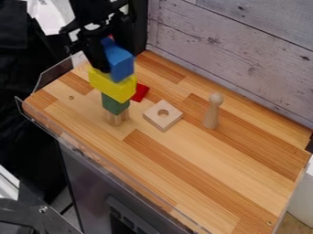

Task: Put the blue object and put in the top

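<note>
1. Jaws of the black gripper [103, 60] are hanging at the upper left, right beside the blue block [120, 64]; whether they are pinching it or standing spread around it, I cannot tell.
2. The blue block is sitting at the upper end of a stack, a little tilted, its lower end overlapping the yellow block [112, 86] in the view; whether it is resting its weight there, I cannot tell.
3. Under the yellow block, the narrower green block [115, 104] is standing on pale wooden supports [117, 118], which are rising upright from the table [202, 171].
4. Just beside the stack, to its right in the view, a red block [140, 93] is lying on the table, partly hidden.
5. Farther right, a square wooden block with a round hole [163, 115] is lying flat.
6. Beyond it, a round-headed wooden peg [213, 111] is standing upright, apart from the other pieces.
7. Behind the table, a gray wood-plank wall [238, 43] is rising.
</note>
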`<state>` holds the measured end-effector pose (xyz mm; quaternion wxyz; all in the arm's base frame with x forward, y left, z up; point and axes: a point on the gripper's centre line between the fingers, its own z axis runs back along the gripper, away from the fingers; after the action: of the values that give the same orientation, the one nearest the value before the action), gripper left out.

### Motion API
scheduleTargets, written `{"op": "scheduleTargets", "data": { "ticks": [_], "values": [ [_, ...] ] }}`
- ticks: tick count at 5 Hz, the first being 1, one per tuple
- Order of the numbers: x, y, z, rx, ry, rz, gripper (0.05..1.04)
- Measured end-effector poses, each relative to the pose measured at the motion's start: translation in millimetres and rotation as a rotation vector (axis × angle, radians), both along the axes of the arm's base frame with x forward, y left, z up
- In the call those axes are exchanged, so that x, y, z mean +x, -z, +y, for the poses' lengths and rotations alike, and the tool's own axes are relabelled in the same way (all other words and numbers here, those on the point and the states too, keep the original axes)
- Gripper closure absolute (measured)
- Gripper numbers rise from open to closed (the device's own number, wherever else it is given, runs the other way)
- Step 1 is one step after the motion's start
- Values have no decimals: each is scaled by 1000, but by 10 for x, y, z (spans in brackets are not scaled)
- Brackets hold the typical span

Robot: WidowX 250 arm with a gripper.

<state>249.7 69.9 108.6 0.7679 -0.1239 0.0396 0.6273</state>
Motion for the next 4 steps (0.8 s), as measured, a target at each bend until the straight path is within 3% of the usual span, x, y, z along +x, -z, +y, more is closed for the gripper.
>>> {"op": "scheduleTargets", "data": {
  "ticks": [4],
  "values": [
    [-31, 41, -12, -14, 15, 4, 497]
  ]
}}
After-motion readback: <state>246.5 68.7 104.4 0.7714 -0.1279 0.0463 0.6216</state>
